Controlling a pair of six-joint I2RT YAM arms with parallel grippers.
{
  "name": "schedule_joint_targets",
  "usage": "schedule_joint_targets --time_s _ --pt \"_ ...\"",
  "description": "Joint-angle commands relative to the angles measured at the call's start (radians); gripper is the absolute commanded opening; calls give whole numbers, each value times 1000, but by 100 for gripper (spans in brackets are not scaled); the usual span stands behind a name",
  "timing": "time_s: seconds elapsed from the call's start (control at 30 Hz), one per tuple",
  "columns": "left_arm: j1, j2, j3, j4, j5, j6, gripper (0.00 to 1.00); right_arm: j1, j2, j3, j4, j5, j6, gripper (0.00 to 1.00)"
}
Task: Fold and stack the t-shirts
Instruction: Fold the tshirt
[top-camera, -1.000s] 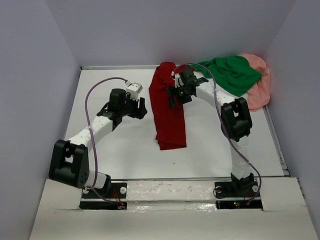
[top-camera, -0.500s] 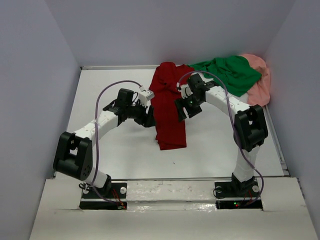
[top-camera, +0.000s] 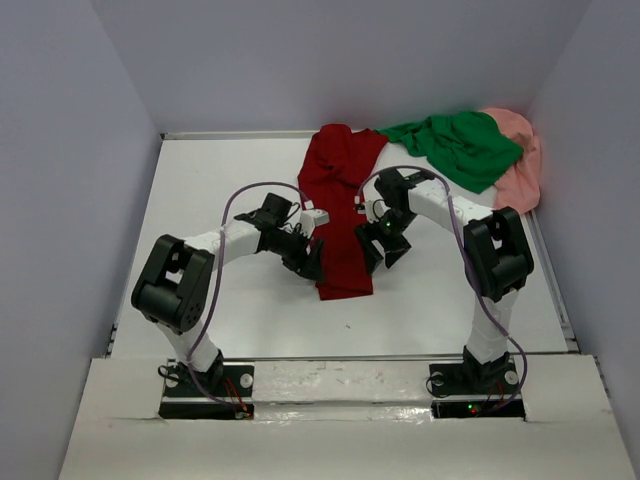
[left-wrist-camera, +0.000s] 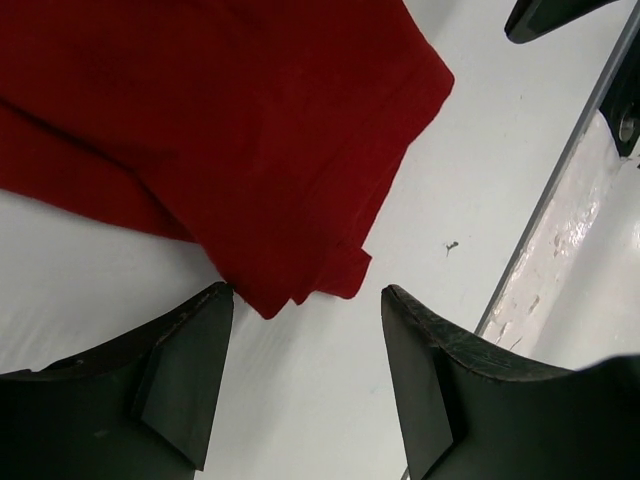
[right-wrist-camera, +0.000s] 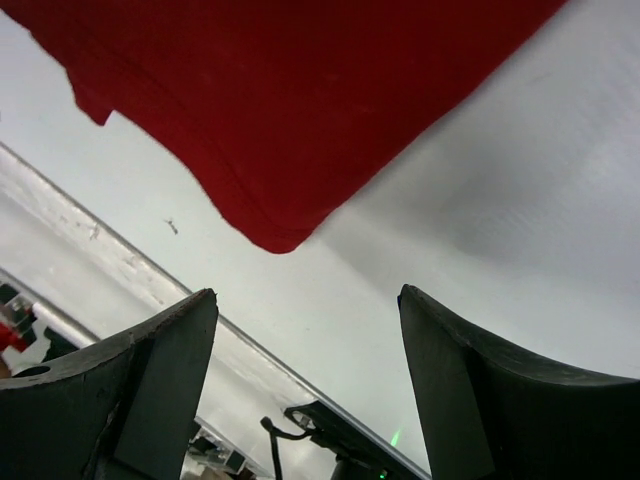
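- Fingers on both arms stand spread with nothing between them. The left fingers (left-wrist-camera: 180, 380) gape at the near left corner of the dark red t-shirt (top-camera: 340, 215), and the right fingers (right-wrist-camera: 150, 390) gape at its near right corner.
- Since half a second ago both pairs have moved toward the near end of the shirt. Before, they flanked its middle; now they flank its near hem, one on each side.
- The left arm (top-camera: 225, 240) has swung its big elbow joint inward, closer to the middle of the surface (top-camera: 215, 180). Its forearm lies low and reaches rightward to the cloth's edge.
- The right arm (top-camera: 440, 205) rises from its base, arches over, then bends back down and leftward to the shirt's right edge. Its elbow has scarcely shifted.
- In the left wrist view the tip of one finger is just beside the folded edge of the red cloth; I cannot tell whether it touches.
- In the right wrist view the rounded corner of the cloth sits ahead of the gap, apart from both fingers.
- The dark red t-shirt lies where it lay, a long folded strip running from the far edge of the surface toward the arms, with layered edges showing at the near hem.
- The green t-shirt (top-camera: 455, 145) is heaped at the far right corner, its left tip meeting the red one's far end.
- The pink t-shirt (top-camera: 520, 170) lies partly under the green one at the right edge of the surface.
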Motion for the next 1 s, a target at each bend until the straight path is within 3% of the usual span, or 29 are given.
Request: schedule_joint_targets --time_s 0.0,0.33,0.57,0.63,0.77,0.97 --pt "-21 17 21 -13 54 9 70 -9 -16 -24 -38 -140 -36 79" --pt "-81 83 27 -15 104 18 70 -9 -59 -108 11 -278 -48 79" --pt "-90 83 25 -61 -3 23 70 -9 -67 -117 26 -273 -45 79" --pt "-93 72 36 -73 -35 24 72 -9 -65 -113 28 -273 -43 79" --pt "-98 68 36 -76 -83 15 87 -9 -62 -104 37 -258 -36 78" --pt "-138 152 57 -92 -35 26 89 -9 -39 -97 41 -281 -33 78"
